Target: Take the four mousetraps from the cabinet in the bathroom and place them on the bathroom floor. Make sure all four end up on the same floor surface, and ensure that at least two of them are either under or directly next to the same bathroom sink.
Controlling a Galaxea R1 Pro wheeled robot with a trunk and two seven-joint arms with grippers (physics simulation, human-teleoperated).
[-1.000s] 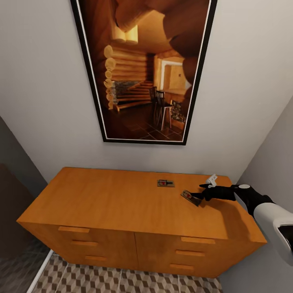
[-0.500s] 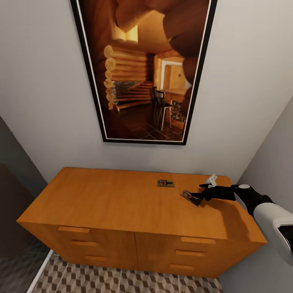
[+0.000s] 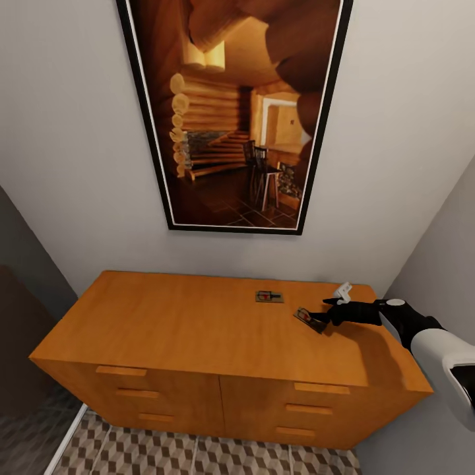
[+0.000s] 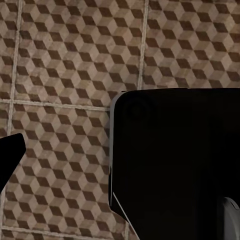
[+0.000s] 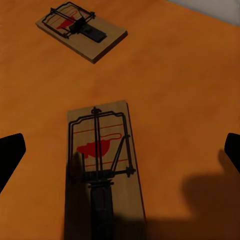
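Two mousetraps lie on the orange-brown cabinet top, toward its right end. The nearer mousetrap sits between the wide-apart fingers of my right gripper, which is open and low over the wood. The other mousetrap rests flat a little further back and left. In the left wrist view, a black fingertip of the left gripper hangs over the bathroom floor, with nothing held. The bathroom sink is out of view.
A large framed picture hangs on the wall behind the cabinet. A small white part of my right gripper shows over the cabinet's back right. A grey wall closes in on the right. Cube-pattern tiles run below the drawers. A black body blocks part of the left wrist view.
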